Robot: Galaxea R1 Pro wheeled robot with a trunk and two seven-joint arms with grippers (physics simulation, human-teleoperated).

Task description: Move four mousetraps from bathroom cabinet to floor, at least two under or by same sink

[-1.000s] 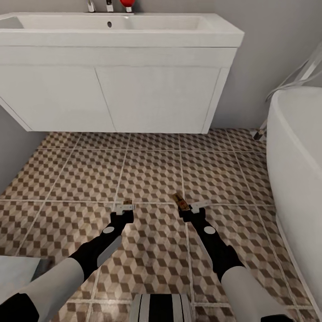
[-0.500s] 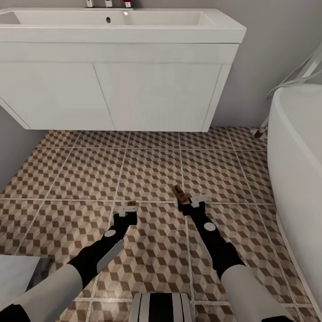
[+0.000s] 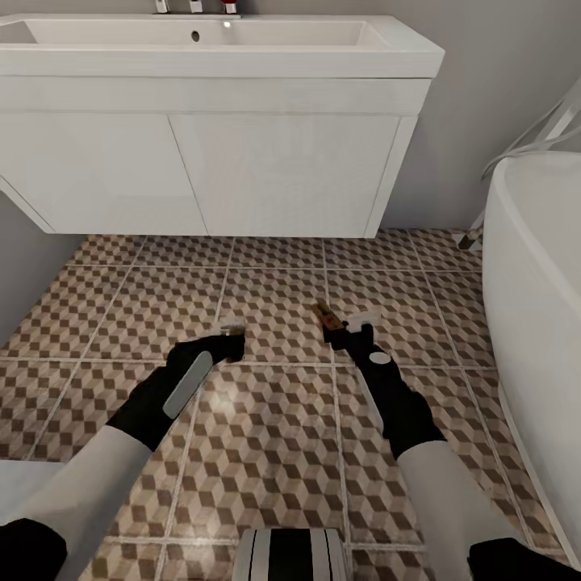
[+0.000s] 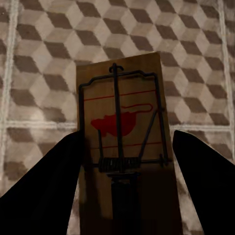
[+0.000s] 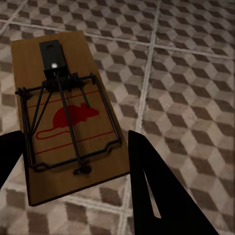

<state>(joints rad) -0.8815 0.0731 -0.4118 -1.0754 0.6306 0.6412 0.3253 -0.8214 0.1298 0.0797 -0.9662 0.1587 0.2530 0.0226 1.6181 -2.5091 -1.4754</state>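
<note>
Two mousetraps are in hand above the bathroom floor point(image 3: 274, 452), in front of the white sink point(image 3: 242, 50) and its vanity point(image 3: 266, 173). My left gripper point(image 3: 231, 333) is shut on one mousetrap point(image 3: 232, 325); the left wrist view shows this wooden board point(image 4: 122, 122) with its wire bar and red mouse print between dark fingers point(image 4: 39, 196). My right gripper point(image 3: 347, 325) is shut on a second mousetrap point(image 3: 324, 314), seen tilted in the right wrist view as a board point(image 5: 68, 122) beside a dark finger point(image 5: 161, 191). The cabinet is in view.
A white bathtub point(image 3: 537, 274) fills the right side, with chrome pipes point(image 3: 537, 141) behind it. A grey wall point(image 3: 20, 258) closes the left. The vanity hangs off the floor with tiles running beneath it. My base point(image 3: 286, 557) shows at the bottom edge.
Both arms have reached forward toward the vanity, each still carrying its mousetrap. The head view tipped slightly between the first two frames.
</note>
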